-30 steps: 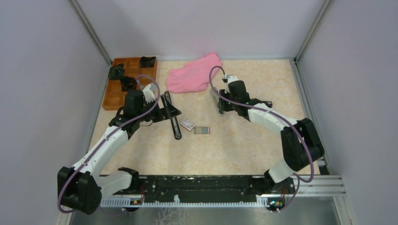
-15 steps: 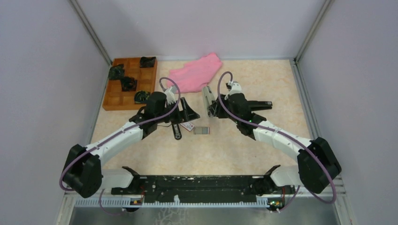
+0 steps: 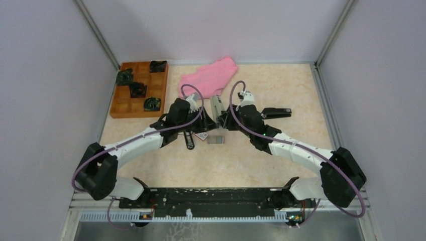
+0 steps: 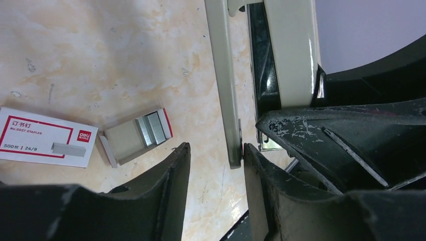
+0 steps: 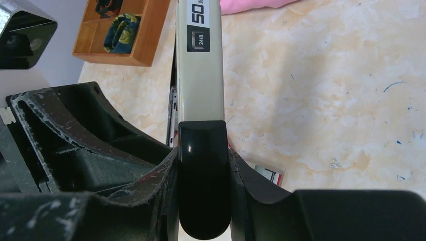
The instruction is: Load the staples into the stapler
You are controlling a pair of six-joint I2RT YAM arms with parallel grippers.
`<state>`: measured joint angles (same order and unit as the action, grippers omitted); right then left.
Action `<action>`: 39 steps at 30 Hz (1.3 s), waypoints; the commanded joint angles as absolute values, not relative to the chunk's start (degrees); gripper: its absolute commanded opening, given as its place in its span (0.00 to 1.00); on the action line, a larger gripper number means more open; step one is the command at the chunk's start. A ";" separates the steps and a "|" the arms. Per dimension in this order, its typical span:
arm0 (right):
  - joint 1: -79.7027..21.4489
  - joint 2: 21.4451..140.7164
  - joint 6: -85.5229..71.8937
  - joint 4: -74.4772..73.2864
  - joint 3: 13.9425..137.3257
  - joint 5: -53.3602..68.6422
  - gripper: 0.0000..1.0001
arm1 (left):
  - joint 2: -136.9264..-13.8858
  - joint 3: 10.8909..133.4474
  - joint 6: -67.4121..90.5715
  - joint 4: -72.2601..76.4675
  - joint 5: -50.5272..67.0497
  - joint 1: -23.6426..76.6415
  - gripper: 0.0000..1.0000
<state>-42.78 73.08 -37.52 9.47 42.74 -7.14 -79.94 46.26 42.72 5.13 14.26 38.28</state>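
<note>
Right pincer (image 5: 203, 159) around "24/8" stapler (image 5: 199, 75)

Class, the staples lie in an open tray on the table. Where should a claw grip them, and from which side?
Probably from straight above: the staples lie flat in the tray, top uncovered. Pinch the block across its opposite side edges.

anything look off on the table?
Only the staple box: its inner tray sits outside it, askew alongside, with the staples bare at one end. Nothing looks spilled or broken. The right gripper is shut on the stapler.
</note>
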 commanded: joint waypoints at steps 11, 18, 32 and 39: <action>-47.27 68.03 -39.79 18.14 43.07 -10.14 0.00 | -81.43 47.04 45.57 10.43 9.05 39.52 0.34; -47.37 67.31 -40.28 16.59 43.23 -8.52 0.00 | -81.27 44.48 47.01 12.74 7.84 39.55 0.04; -42.71 61.93 -34.20 -0.90 49.18 -2.69 0.00 | -77.39 40.81 42.13 6.92 -2.02 37.63 0.00; -36.48 62.07 -29.76 -7.58 55.41 4.78 0.00 | -74.73 39.74 37.79 4.60 -4.30 37.53 0.00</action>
